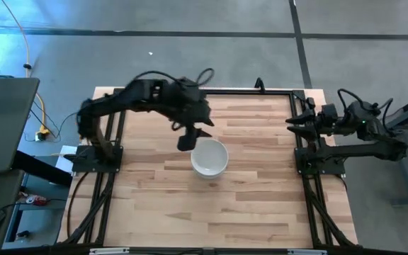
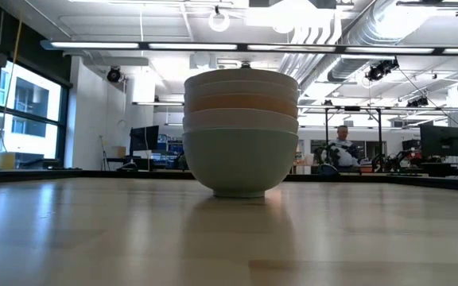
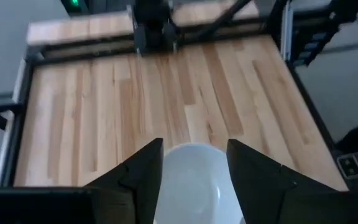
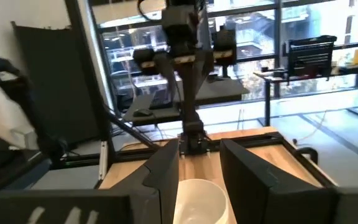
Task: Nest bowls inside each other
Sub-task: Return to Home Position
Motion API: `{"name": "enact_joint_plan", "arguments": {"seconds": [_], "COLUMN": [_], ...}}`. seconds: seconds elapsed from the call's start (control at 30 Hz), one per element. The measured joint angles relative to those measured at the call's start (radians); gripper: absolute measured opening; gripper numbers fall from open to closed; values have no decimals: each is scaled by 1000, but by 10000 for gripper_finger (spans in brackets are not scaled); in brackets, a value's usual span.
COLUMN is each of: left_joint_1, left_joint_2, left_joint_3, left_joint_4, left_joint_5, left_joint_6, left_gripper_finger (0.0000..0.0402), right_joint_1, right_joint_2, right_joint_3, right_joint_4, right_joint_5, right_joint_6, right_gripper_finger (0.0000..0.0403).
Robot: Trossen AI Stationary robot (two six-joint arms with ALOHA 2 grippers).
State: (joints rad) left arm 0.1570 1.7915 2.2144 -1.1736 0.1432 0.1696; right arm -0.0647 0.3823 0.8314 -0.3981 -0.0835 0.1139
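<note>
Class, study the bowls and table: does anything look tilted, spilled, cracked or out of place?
Nothing stands out. The bowls sit nested in one level stack, mint green bowl lowest, upright on the table. No spill or crack shows. The left claw hangs open above it; the right claw waits at the right edge.

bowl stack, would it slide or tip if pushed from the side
Probably slides if pushed low: the mint green bowl at the bottom sits flat on the smooth wooden table. A push near the top white bowl might tip it, since the foot looks narrower than the rims. Bowls look rigid, glossy, perhaps slippery.
</note>
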Motion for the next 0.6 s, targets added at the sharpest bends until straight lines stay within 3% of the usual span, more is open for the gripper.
{"name": "enact_joint_plan", "arguments": {"seconds": [0.23,0.6], "left_joint_1": [-14,-15], "left_joint_2": [-212,-593], "left_joint_3": [-217,-754], "left_joint_4": [180,598], "left_joint_5": [0,1], "left_joint_6": [-2,-102], "left_gripper_finger": [165,165], "right_joint_1": [0,0], "right_joint_2": [7,9], "right_joint_3": [0,0], "right_joint_4": [-2,22], "right_joint_5": [-106,-91], "right_joint_6": [9,-64], "right_gripper_finger": [110,110]}}
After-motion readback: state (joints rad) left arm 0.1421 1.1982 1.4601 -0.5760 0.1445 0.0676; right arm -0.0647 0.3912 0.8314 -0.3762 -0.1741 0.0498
